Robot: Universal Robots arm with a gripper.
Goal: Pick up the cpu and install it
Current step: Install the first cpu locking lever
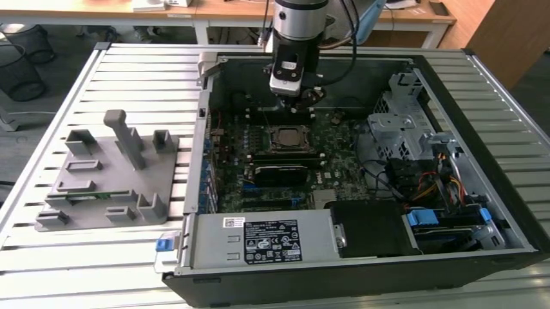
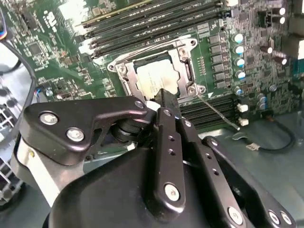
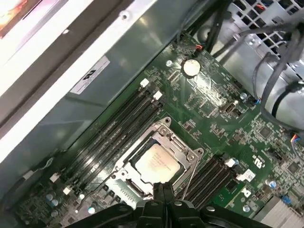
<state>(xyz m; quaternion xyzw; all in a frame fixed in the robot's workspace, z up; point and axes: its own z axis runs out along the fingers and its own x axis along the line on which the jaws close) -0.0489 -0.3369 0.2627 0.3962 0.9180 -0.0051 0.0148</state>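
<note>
Silver cpu (image 3: 157, 163) is sitting in its socket (image 3: 189, 156) (green motherboard (image 3: 213, 114) beneath); my pincer (image 3: 159, 189) is hovering over it, tips pressed together.

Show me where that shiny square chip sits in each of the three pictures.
Exterior view: the cpu lies on the green board inside the open computer case.
First wrist view: the cpu lies between two banks of memory slots.
Second wrist view: the cpu lies beside the dark memory slots.
Shared landmark: the metal socket frame around it.
</note>
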